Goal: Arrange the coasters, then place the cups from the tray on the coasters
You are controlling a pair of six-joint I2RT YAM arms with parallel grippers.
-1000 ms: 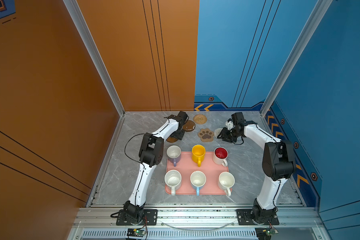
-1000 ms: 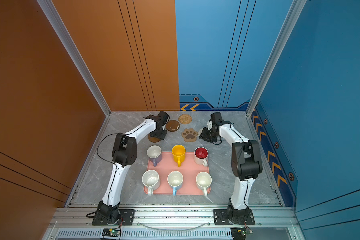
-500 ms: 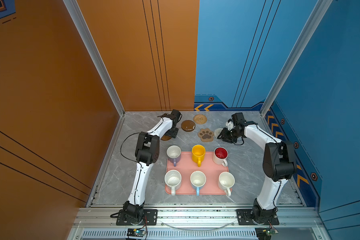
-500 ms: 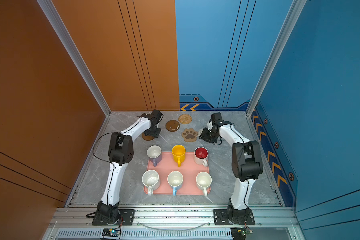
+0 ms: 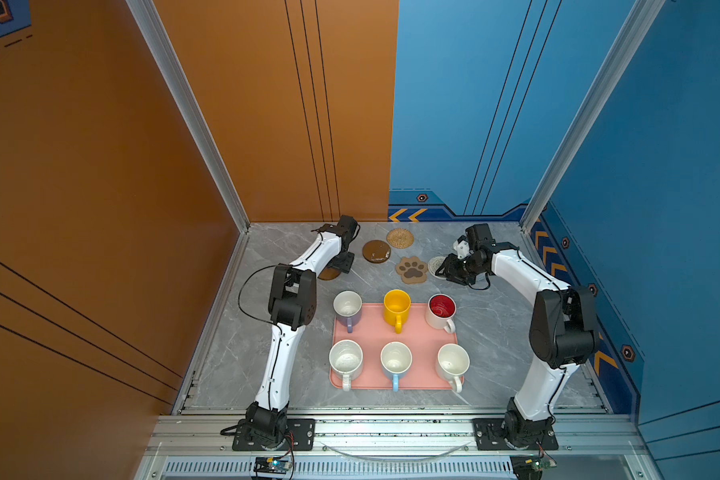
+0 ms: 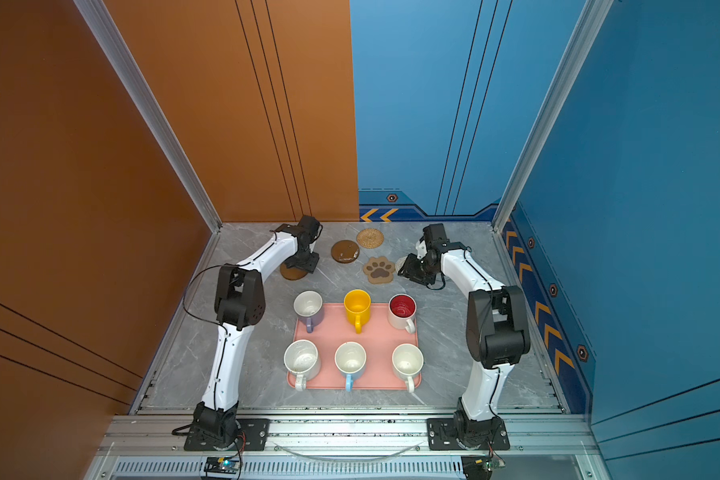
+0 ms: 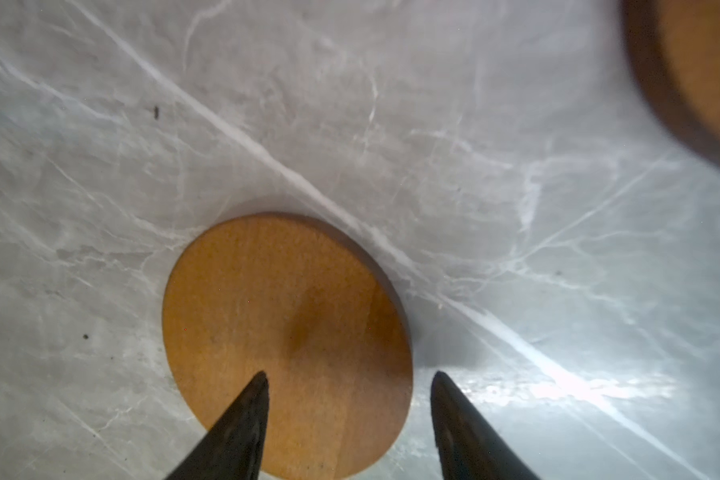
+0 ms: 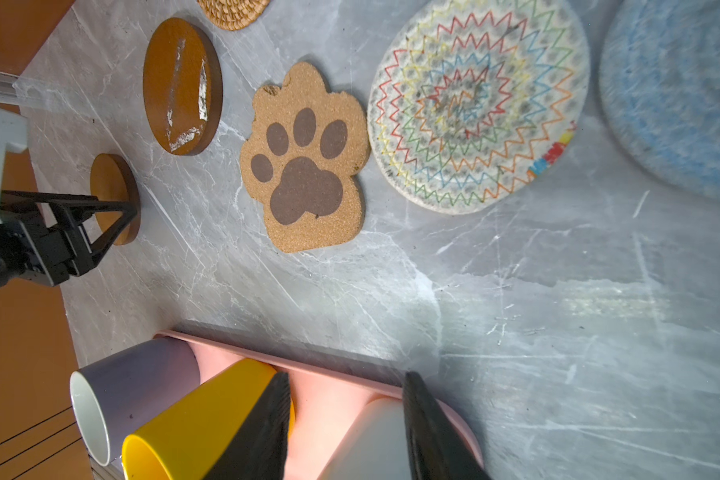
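The left gripper [image 7: 348, 376] hangs over a brown disc [image 7: 283, 332], jaws released. The right gripper [image 8: 346, 376], jaws apart and empty, sits beside the white woven coaster [image 8: 474, 104].

Both arms are showing glossy white shells, the left arm [image 5: 281, 365] and the right arm [image 5: 537, 390] alike, broken by bulky black joint housings [image 5: 292, 297] well back from each claw. A thin black cable [image 5: 242, 286] is looping out beside the left housing. The left gripper [image 7: 348, 376] and right gripper [image 8: 346, 376] are each ending in two matte black fingers [image 7: 233, 432] tapering to points. A small white block [image 5: 461, 248] is sitting just behind the right claw. Farthest from the claws, black base plates [image 5: 302, 432] are carrying small screws.
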